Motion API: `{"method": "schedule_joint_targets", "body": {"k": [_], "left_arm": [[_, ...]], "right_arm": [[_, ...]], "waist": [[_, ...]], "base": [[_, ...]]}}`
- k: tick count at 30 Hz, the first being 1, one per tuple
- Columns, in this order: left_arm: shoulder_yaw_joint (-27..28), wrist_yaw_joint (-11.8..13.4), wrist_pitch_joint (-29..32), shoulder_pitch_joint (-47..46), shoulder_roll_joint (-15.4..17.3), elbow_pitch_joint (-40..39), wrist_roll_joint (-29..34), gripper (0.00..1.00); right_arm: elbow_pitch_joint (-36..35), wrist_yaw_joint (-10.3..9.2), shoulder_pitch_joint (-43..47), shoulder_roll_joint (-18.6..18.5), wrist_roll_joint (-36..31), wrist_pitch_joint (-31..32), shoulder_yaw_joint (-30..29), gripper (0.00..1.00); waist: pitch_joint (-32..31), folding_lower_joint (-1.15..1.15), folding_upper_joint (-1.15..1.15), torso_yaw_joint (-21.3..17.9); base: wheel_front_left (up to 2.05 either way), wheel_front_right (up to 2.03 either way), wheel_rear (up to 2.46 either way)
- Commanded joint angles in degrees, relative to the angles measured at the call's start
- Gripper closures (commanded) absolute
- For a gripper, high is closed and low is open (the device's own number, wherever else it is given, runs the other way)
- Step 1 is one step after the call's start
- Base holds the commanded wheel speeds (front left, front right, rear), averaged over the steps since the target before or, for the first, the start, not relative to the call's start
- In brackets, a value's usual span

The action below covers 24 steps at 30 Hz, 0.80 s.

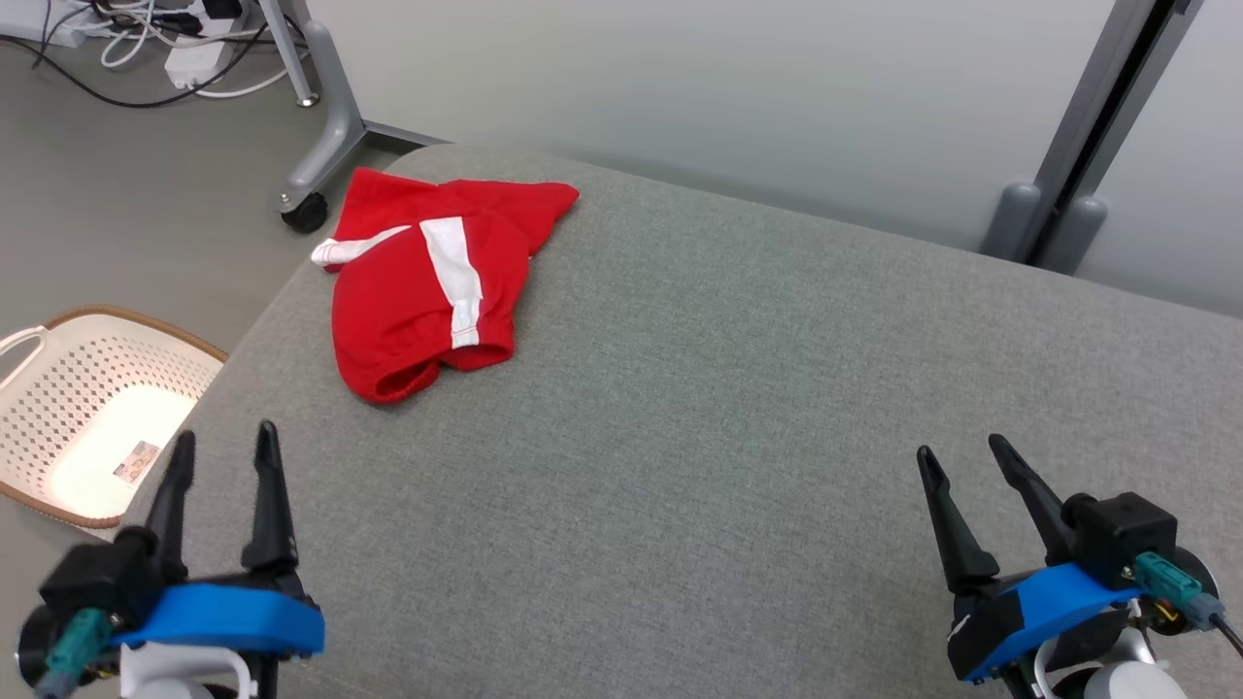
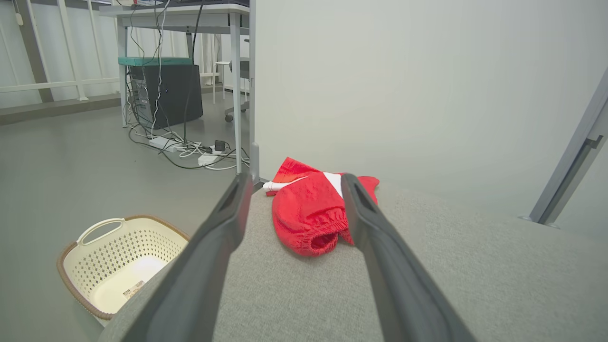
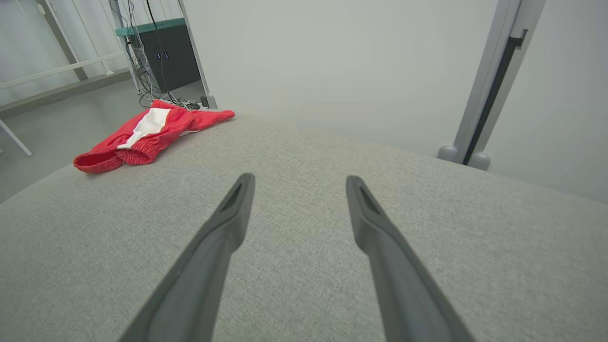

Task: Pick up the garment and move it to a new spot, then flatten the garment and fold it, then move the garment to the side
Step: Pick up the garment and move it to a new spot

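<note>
Grey soft top (image 1: 680, 437) lies before me, and left to right I count one basket (image 1: 126, 316) down on the floor (image 1: 146, 194), my left gripper (image 1: 225, 434) wide and empty, one red garment (image 1: 408, 291) (shorts, I think) bunched at the far left corner, my right gripper (image 1: 958, 445) wide and empty, so nothing is done yet.

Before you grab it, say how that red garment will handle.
The red garment lies crumpled in soft folds, so it will probably hang limp from a pinch. It looks thin, likely light. Pushed on the woven grey cushion, it may bunch rather than slide.
</note>
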Motion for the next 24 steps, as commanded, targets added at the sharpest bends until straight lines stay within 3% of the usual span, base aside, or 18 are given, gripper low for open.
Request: {"method": "schedule_joint_targets", "body": {"k": [1,9,21,24], "left_arm": [[0.7,0.48,0.67,-1.75,0.44,-1.12,-0.5,0.0],[5.48,0.78,9.71,-11.95,5.57,-5.33,-4.51,0.0],[12.29,-1.23,23.25,-27.84,14.38,9.28,-13.06,0.0],[13.28,-1.57,25.62,-31.03,15.18,13.39,-15.25,0.0]], "right_arm": [[-0.49,0.03,-0.07,-0.45,-0.27,-0.11,-0.17,0.0],[-3.02,0.03,-1.39,-0.68,-1.26,0.66,-0.71,0.0],[-8.26,0.01,-7.96,-3.81,-2.39,1.71,2.67,0.0],[-10.18,0.03,-9.36,-4.91,-2.7,1.82,3.18,0.0]], "waist": [[0.56,0.0,0.0,-0.06],[5.81,0.0,0.0,-2.45],[19.06,0.0,0.0,-13.18],[22.69,0.0,0.0,-15.41]], "base": [[0.0,0.0,0.0],[0.0,0.0,0.0],[0.0,0.0,0.0],[0.0,0.0,0.0]]}}
